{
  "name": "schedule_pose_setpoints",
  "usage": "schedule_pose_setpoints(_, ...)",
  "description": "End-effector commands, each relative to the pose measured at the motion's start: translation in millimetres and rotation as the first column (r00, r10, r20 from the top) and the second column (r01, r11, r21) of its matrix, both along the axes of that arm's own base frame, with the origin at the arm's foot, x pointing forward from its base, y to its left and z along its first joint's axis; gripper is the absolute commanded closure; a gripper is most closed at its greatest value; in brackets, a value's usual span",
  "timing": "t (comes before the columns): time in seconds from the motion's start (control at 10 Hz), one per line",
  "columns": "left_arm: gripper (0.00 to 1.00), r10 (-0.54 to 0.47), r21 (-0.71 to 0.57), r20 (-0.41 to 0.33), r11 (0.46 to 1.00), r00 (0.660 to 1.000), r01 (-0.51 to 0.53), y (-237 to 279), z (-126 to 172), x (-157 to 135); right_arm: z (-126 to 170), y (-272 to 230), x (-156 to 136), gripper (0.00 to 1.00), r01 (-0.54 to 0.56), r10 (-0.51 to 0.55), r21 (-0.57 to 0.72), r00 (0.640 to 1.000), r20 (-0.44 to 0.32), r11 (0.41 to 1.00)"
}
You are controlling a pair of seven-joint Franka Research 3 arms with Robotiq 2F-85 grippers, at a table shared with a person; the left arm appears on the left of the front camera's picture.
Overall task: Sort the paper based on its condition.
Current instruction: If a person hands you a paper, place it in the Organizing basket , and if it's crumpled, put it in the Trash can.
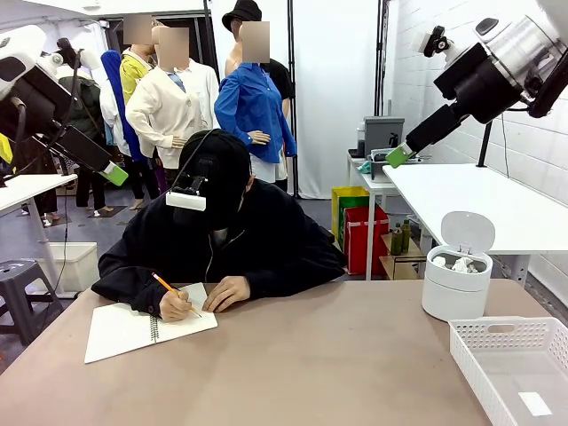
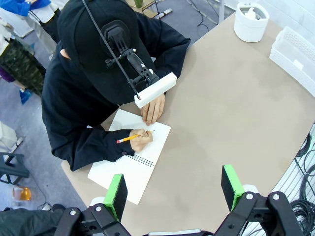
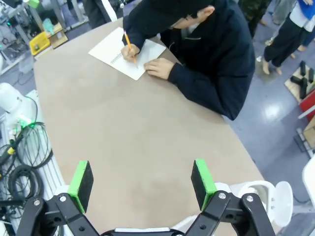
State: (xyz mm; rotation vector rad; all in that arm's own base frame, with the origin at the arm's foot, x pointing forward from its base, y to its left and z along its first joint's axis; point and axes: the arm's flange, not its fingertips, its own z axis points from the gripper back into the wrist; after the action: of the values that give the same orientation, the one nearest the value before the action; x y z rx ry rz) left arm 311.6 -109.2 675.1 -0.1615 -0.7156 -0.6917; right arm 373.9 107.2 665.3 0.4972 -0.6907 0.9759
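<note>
Sorting barely begun: both pincers, left point(image 2: 172, 192) and right point(image 3: 141, 181), gape empty above the surface point(image 1: 311, 355); crumpled paper point(image 1: 457, 264) in bin point(image 1: 454, 297) at 3 o'clock, person point(image 1: 222, 235) writing.

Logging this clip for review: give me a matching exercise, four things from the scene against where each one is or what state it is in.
Things:
1. spiral notebook
2. round white bin
3. white basket
4. left gripper

Places or states:
A. at the table's right front corner, with one small white slip inside
B. lid up, crumpled paper inside
C. open, raised above the table
D. lying open under the person's hands, being written in with a pencil

Pairs: 1-D, 2-B, 3-A, 4-C
</note>
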Motion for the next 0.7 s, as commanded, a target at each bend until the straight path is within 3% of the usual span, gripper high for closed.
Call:
schedule_pose_setpoints(0.0,0.0,0.001,-0.004,0.0,1.0,1.0,-0.001,1.6,0.6,0.0,1.3,0.4,-0.6,0.0,0.002,-0.002,0.006,1.0,0.004,1.0)
schedule_pose_setpoints(0.6,0.0,0.001,-0.004,0.0,1.0,1.0,-0.001,1.6,0.6,0.0,1.3,0.4,-0.6,0.0,0.002,-0.002,0.006,1.0,0.004,1.0)
